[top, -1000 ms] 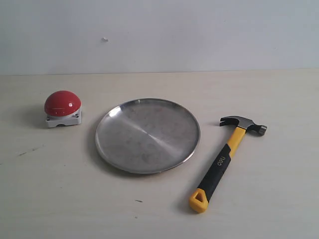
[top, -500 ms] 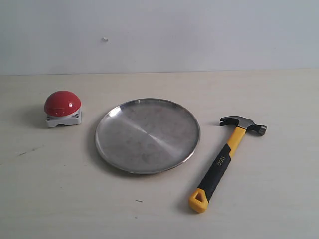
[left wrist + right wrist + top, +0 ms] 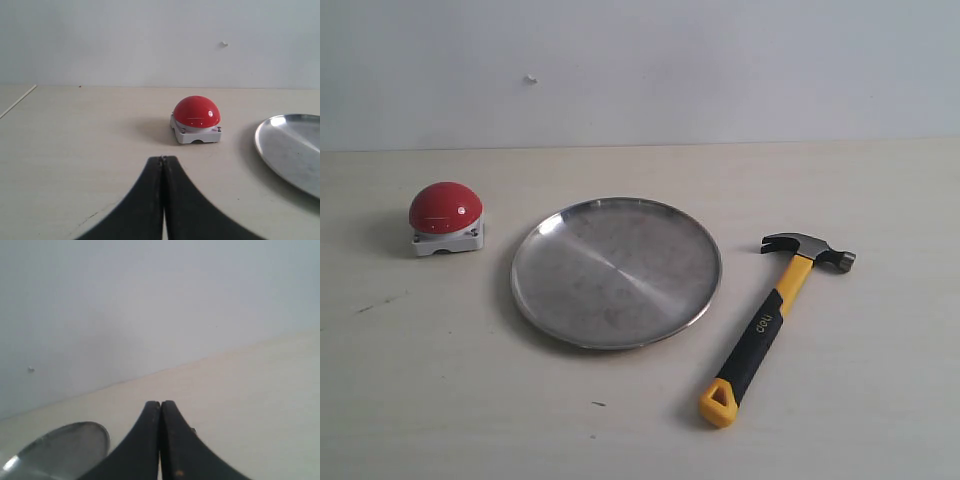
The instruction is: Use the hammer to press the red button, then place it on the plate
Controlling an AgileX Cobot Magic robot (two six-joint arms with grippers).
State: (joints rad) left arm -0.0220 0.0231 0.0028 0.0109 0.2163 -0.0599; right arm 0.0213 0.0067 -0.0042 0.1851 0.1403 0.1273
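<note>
On the near side of the pale desk (image 3: 440, 420), the left jaws are pressed together tip to tip and grip nothing. They sit well above the surface and face the red button (image 3: 196, 112), with a slice of the plate (image 3: 290, 150) beside it. The right jaws are also closed on each other and grip nothing. Beyond them are a curve of the plate's rim, bare desk and the wall (image 3: 150, 300).

Nearest to me among the things on the desk is the yellow butt end of the hammer (image 3: 770, 320). It lies flat, its handle running away toward 1 o'clock. The black grip carries white lettering, and the shaft then turns yellow up to the dark head. The claw points toward 9 o'clock and the striking face toward 3 o'clock. It rests free on the desk.

The plate lies mid-desk, shiny and lightly scuffed. From its centre the hammer sits at about 4 o'clock, near the rim but apart from it.

A little farther back, at roughly 10 o'clock from the plate's centre and well apart from it, the red button stands upright. Its glossy dome sits on a white-grey square base.

Behind everything rises the plain grey-white wall, with one small pale mark (image 3: 530, 79) high up.
</note>
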